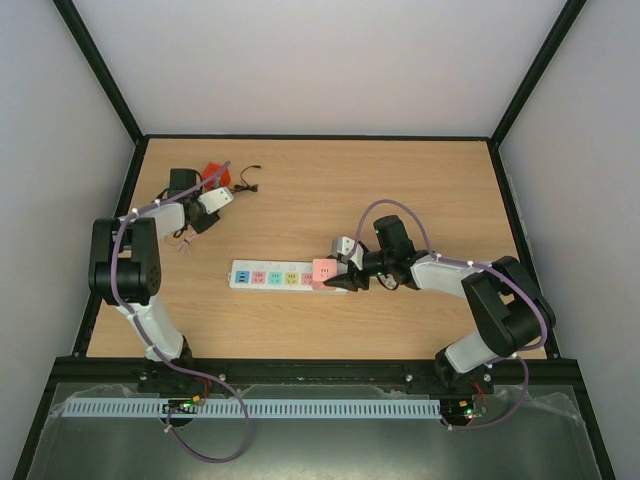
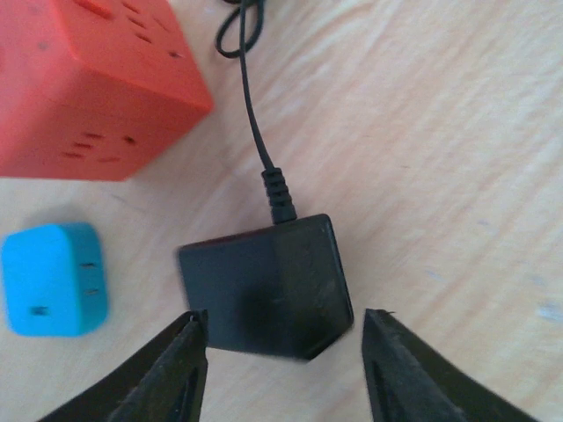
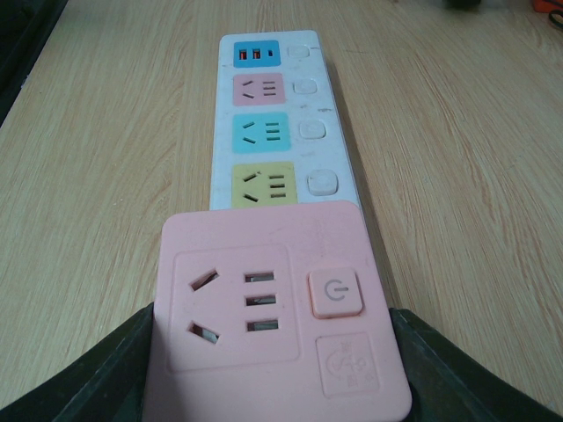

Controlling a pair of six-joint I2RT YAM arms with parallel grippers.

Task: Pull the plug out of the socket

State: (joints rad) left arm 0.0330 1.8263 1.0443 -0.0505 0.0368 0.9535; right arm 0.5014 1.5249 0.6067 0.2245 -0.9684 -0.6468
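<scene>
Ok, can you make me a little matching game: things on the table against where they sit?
Things:
1 pink block
2 black adapter
3 blue charger

Places:
A between the open left claw's fingers
B lying near the red cube
C on the white power strip's end, in the right claw

Pairs: 1-C; 2-A; 3-B

The white socket (image 3: pixel 339 132) shows blue, pink, teal and yellow faces beside a pink plug (image 3: pixel 277 308).

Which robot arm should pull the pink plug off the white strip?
Right. The right gripper has a finger each side of the pink plug on the socket. The left gripper is far off, over a black adapter.
</scene>
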